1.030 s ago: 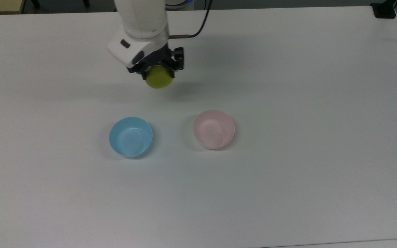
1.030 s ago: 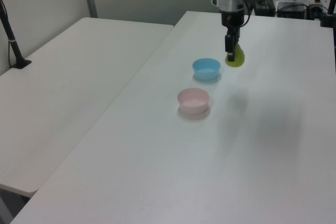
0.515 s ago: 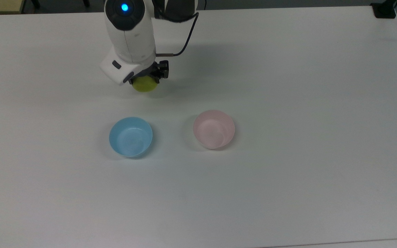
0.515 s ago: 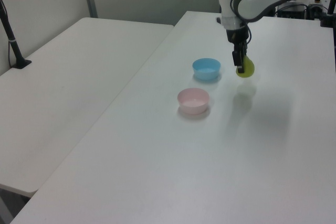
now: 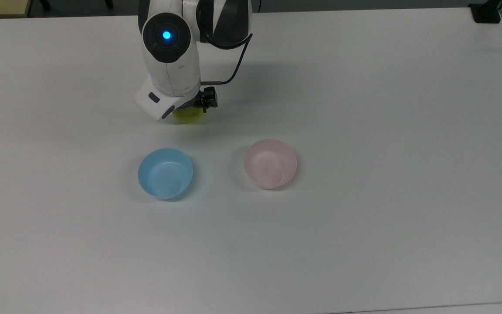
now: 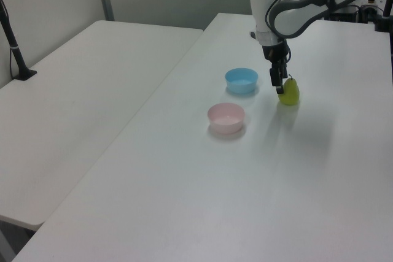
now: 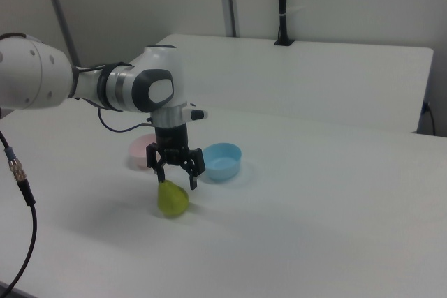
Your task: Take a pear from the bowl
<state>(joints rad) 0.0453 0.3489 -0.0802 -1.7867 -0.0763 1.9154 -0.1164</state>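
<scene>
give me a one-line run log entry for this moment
end effector: above pear top, fingers spread | pear: upright on table, outside both bowls | pink bowl: empty | blue bowl: empty

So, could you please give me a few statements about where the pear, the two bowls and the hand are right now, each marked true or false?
1. The small yellow-green pear lies inside the pale pink plastic bowl. False: it is out on the white table, apart from both bowls.
2. The hand is directly above the pear. True.
3. The light blue plastic bowl holds nothing. True.
4. The two bowls touch each other. False: bare table lies between them.
5. In the top view, the pink bowl is left of the blue one. False: it is right of it.
</scene>
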